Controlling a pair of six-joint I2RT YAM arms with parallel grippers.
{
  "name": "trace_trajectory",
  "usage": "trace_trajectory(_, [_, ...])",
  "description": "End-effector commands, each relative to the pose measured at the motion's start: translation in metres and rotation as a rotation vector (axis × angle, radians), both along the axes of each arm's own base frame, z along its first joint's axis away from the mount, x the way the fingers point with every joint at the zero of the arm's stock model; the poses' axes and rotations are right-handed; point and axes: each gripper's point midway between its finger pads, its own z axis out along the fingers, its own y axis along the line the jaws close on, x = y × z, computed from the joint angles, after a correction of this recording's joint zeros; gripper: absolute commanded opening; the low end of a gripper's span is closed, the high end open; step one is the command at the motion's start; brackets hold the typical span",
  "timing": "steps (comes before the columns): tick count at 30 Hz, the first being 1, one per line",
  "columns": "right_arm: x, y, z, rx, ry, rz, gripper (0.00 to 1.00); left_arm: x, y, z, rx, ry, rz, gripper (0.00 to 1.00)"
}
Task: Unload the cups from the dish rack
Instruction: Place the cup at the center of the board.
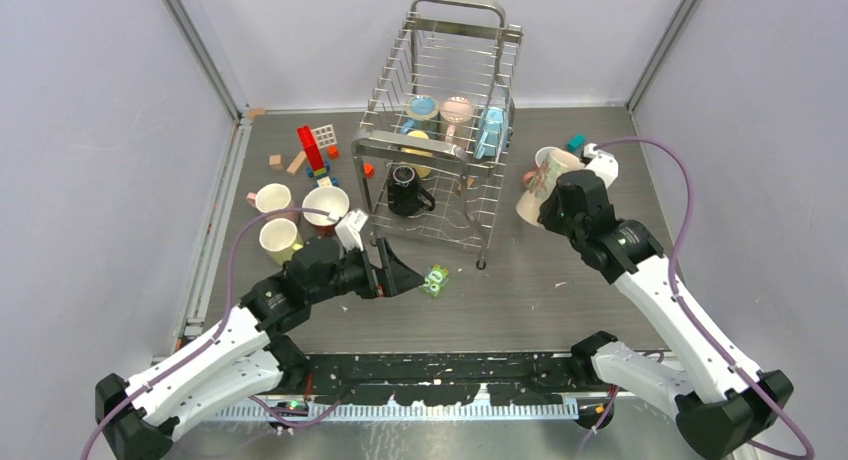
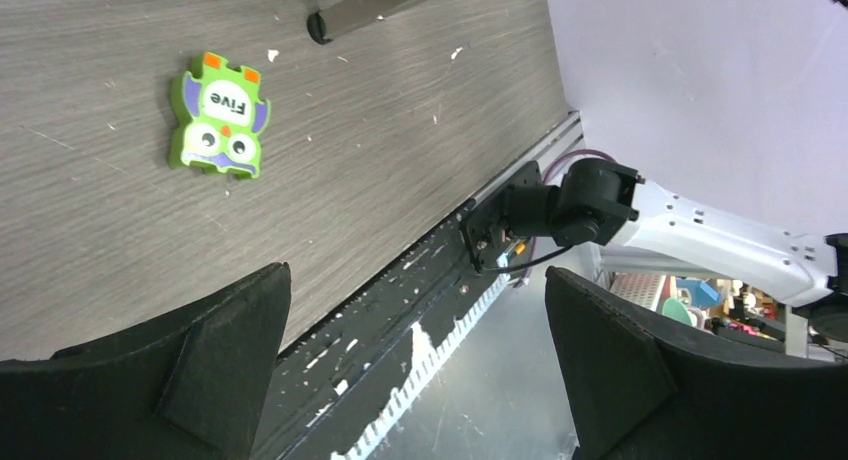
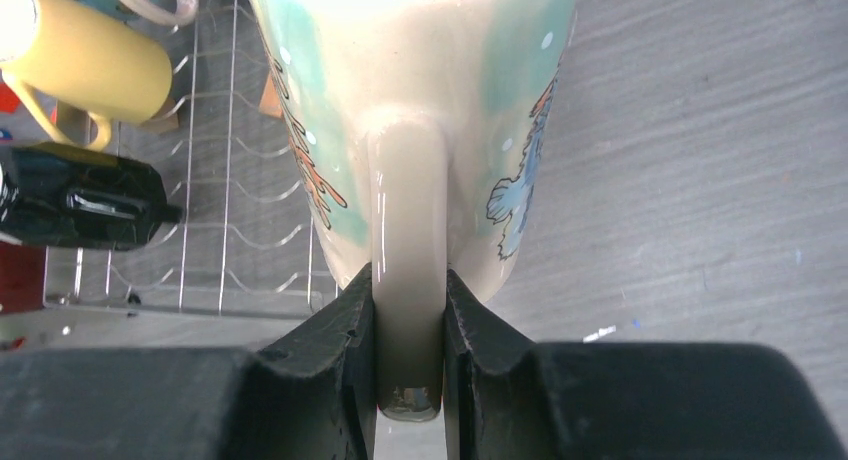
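While the right gripper (image 3: pixel 410 315) clamps the handle of a cream mug (image 3: pixel 420 90) with teal and orange print, that mug hangs tilted just right of the rack (image 1: pixel 388 90), outside it, over the table (image 1: pixel 560 280); can't tell if it touches the surface. Left gripper (image 1: pixel 405 275): jaws wide, holding nothing, high over the table in front of the rack, just left of a green owl-shaped toy block. In the rack: black mug (image 1: pixel 405 190) standing on end at the lower front, yellow mug (image 1: pixel 418 145) right behind it, then further back a blue-rimmed mug (image 1: pixel 422 107), a pink mug (image 1: pixel 457 108), and a light blue mug (image 1: pixel 492 130) against the right wall. Upright on the table left of the rack, close together: pale mug (image 1: pixel 272 198), red mug (image 1: pixel 325 208), yellowish mug (image 1: pixel 280 238). Toy blocks (image 1: pixel 312 150) lie behind them, towards the back left corner.
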Motion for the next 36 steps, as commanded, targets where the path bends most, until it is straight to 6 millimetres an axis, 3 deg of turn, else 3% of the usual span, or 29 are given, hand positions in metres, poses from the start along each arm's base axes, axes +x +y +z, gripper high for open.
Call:
trace_trajectory(1, [-0.018,0.003,0.045,0.153,-0.082,-0.015,0.01,0.001,-0.007,0.022,-0.098,-0.035,0.067,1.0])
trace_trajectory(10, [-0.059,0.019,0.025,0.251,0.021,0.038,0.01,-0.012,-0.014,0.01,-0.166,0.041,0.124,1.0])
trace_trajectory(17, [-0.084,0.037,0.01,0.369,0.052,0.052,0.01,-0.017,-0.024,0.007,-0.332,0.139,0.199,1.0])
trace_trajectory(27, [-0.096,0.086,-0.004,0.552,0.042,0.068,0.01,-0.019,-0.032,0.006,-0.548,0.289,0.321,1.0])
trace_trajectory(36, [-0.106,0.132,-0.011,0.724,-0.001,0.042,0.01,-0.013,-0.028,-0.002,-0.61,0.373,0.397,0.95])
